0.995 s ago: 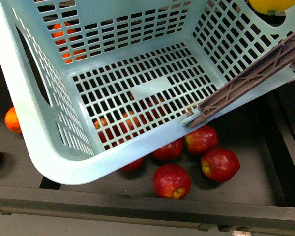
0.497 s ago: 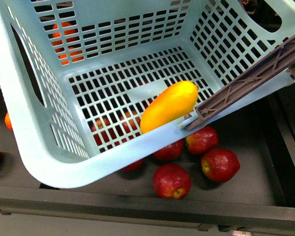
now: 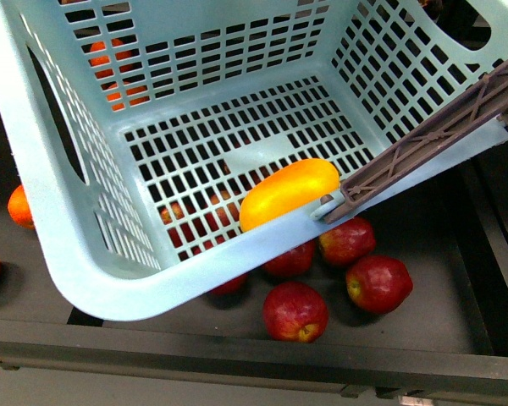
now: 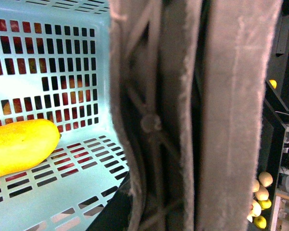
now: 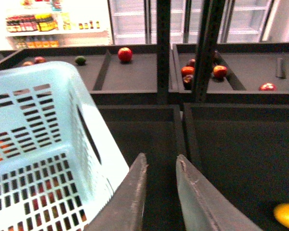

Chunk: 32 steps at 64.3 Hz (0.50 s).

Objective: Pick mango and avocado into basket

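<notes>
The yellow mango [image 3: 289,193] lies on the slotted floor of the turquoise basket [image 3: 34,161], against its near wall; it also shows in the left wrist view [image 4: 19,147]. The basket hangs tilted above the shelf. Its brown handle [image 3: 432,135] runs up to the right; my left gripper is shut on the handle [image 4: 159,120], which fills the left wrist view. My right gripper [image 5: 161,163] is open and empty, beside the basket's rim [image 5: 94,139] and above a dark shelf bin. A small dark green avocado [image 5: 80,60] sits in a far bin.
Red apples [image 3: 295,309] lie on the dark shelf under and beside the basket. Oranges [image 3: 21,205] sit at the left. Black shelf dividers and a post [image 5: 204,48] stand ahead of the right gripper. Another yellow fruit [image 5: 288,215] lies at the bin's corner.
The mango, earlier at the frame's top right above the basket, dropped into it and has now settled against the near wall. The basket swayed slightly.
</notes>
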Motion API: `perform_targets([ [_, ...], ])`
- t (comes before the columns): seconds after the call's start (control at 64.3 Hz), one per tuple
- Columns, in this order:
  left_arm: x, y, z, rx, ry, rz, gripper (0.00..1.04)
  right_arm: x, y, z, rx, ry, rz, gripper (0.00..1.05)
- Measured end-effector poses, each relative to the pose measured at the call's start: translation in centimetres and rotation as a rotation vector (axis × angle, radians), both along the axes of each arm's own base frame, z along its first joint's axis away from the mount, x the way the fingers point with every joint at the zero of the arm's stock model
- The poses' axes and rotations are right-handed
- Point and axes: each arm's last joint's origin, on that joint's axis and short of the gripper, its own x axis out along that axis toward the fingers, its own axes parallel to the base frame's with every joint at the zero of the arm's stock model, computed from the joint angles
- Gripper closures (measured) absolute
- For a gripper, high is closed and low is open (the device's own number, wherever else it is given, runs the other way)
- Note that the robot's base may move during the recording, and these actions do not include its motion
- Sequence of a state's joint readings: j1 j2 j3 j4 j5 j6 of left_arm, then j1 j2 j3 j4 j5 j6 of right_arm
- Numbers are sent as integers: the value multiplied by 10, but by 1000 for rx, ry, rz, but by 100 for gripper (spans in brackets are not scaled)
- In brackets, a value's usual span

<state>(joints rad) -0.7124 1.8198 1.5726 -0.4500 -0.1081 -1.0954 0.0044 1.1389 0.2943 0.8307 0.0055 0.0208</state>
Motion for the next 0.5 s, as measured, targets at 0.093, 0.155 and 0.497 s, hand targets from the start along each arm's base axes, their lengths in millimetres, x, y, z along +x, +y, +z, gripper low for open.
perform_targets([
  [0.093, 0, 0, 0, 0, -1, 0, 90, -12, -1, -6, -9, -1, 0, 103],
  [0.155, 0, 0, 0, 0, 0, -1, 90, -19, -1, -8, -13, -5, 2, 103],
  [0.497, 0, 0, 0, -1, 1, -1, 90, -52, -1, -22, -16, -1, 2, 101],
])
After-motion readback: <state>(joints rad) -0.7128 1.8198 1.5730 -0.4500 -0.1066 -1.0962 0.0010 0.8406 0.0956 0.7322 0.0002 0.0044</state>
